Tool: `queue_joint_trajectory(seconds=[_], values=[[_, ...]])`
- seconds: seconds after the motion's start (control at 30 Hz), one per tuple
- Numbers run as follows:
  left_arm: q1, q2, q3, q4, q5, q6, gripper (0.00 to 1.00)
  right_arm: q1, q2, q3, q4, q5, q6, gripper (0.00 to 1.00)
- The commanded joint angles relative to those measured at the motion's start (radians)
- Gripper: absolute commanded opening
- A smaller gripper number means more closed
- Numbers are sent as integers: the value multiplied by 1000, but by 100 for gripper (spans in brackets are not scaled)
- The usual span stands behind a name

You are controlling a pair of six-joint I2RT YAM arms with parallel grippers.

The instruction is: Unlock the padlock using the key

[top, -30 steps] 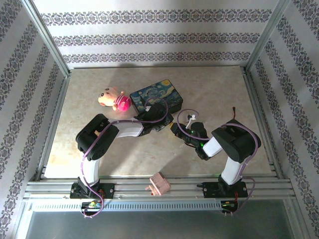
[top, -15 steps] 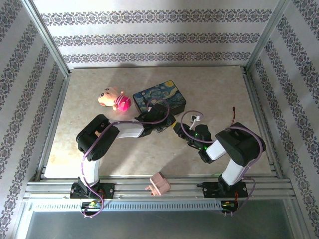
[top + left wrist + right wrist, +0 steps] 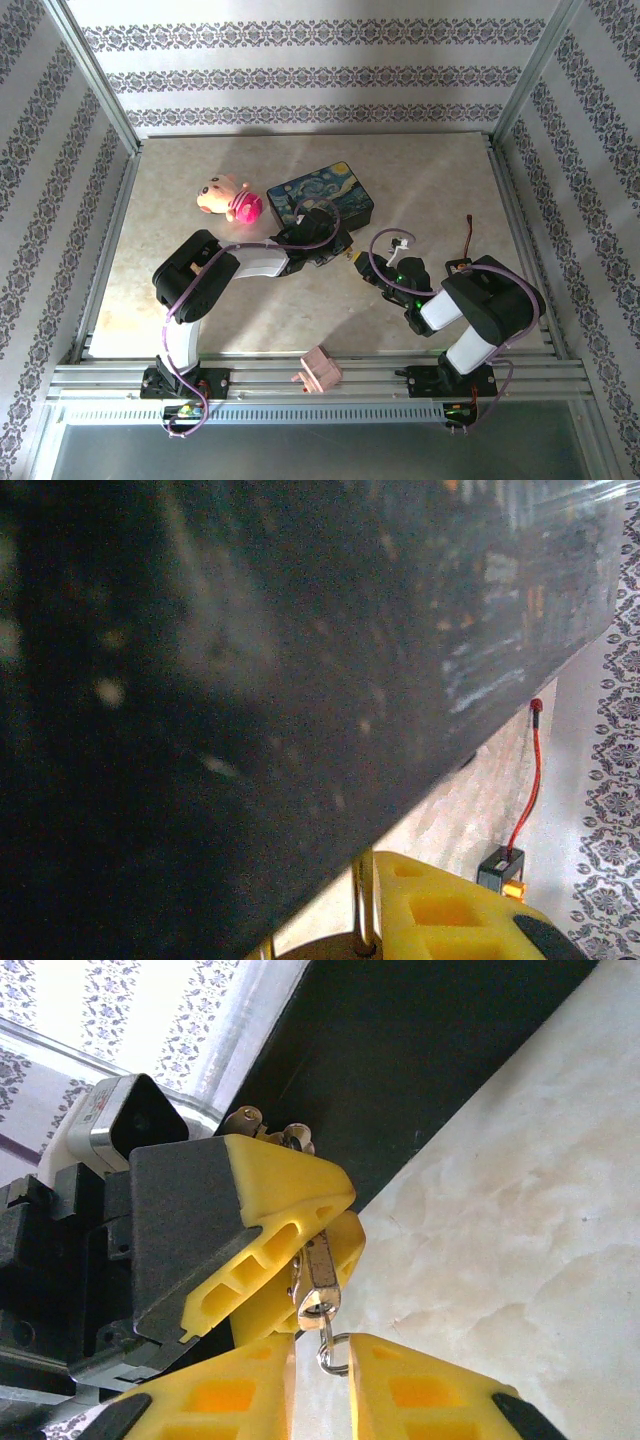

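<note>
From above, the 2 arms reach toward each other in the middle of the table point(image 3: 450, 190). The left gripper point(image 3: 343, 250) lies against the near edge of a painted box point(image 3: 322, 196). The right gripper point(image 3: 368, 268) is just beside it, tip to tip. A plush toy point(image 3: 229, 198) lies left of the box, close to it. A pink block point(image 3: 318, 369) sits on the front rail, well apart from the rest. The padlock and the key are too small to make out here.

In the left wrist view, the dark side of the box point(image 3: 250, 680) is very close to the lens. Below it, the padlock point(image 3: 362, 920) shows its thin shackle standing upright, touching 1 yellow finger point(image 3: 450, 910).

In the right wrist view, the left gripper point(image 3: 345, 1225) has its 2 yellow fingers point(image 3: 270, 1210) pressed together, clamped on the padlock. A slim, dull metal sliver, the key point(image 3: 318, 1275), sticks out downward from between them. A small ring point(image 3: 333, 1355) hangs from its lower end. The right gripper point(image 3: 322, 1355) has its fingers point(image 3: 420, 1390) apart, with the ring in the gap between them. Whether they touch the ring I cannot tell.
</note>
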Motion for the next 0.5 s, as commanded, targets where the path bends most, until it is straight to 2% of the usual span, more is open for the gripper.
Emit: queue_joint_trajectory(seconds=[0.0, 0.47], values=[[-24, 17, -24, 11, 115, -67, 24, 9, -11, 20, 1, 10, -21, 20], [-24, 17, -27, 16, 118, -68, 24, 37, 62, 65, 17, 24, -15, 19]])
